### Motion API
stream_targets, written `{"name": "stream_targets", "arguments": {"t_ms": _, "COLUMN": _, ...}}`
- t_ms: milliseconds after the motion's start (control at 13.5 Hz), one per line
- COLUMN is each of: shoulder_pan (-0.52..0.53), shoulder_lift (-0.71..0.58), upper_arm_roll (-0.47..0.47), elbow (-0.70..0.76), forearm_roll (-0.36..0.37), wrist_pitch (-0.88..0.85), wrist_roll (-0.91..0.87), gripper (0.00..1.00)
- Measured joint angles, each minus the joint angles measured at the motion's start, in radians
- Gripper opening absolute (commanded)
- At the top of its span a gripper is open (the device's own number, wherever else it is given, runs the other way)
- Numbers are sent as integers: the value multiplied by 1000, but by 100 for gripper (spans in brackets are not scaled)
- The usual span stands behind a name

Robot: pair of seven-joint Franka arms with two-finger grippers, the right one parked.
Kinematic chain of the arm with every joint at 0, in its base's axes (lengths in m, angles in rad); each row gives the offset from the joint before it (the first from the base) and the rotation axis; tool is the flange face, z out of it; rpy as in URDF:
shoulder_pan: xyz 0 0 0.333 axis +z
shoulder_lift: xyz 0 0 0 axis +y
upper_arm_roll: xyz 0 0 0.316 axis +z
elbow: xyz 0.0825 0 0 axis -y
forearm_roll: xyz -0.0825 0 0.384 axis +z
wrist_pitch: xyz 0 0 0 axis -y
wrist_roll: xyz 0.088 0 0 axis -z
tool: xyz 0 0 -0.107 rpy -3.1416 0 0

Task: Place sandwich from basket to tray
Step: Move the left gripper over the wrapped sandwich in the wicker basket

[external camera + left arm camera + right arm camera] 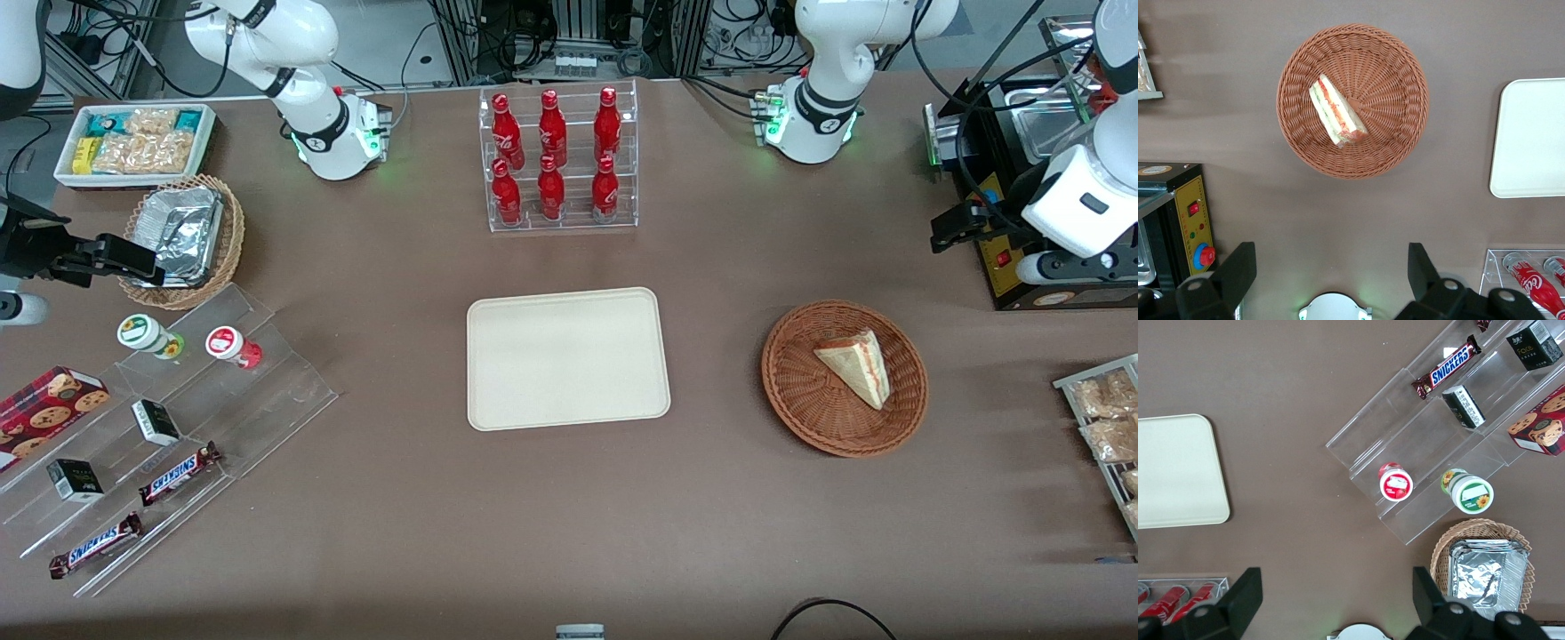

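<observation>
The left arm's black two-finger gripper (1328, 280) is held high above the brown table (711, 267), fingers spread wide with nothing between them. Below and ahead of it, the small triangular sandwich wedge of pale bread with red and green filling (1337, 111) is seen lying inside the round reddish-brown woven wicker basket (1395, 80). The flat rectangular cream-beige tray (567, 357) is seen well apart from the gripper, toward the table's middle.
</observation>
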Motion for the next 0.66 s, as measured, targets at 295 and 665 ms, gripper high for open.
{"name": "stream_targets", "arguments": {"t_ms": 295, "shoulder_pan": 1, "shoulder_lift": 1, "upper_arm_roll": 0, "elbow": 0, "forearm_roll": 0, "wrist_pitch": 8, "wrist_roll": 0, "gripper": 100}}
{"name": "stream_targets", "arguments": {"t_ms": 665, "shoulder_pan": 3, "shoulder_lift": 72, "upper_arm_roll": 3, "elbow": -8, "forearm_roll": 0, "wrist_pitch": 26, "wrist_roll": 0, "gripper": 100}}
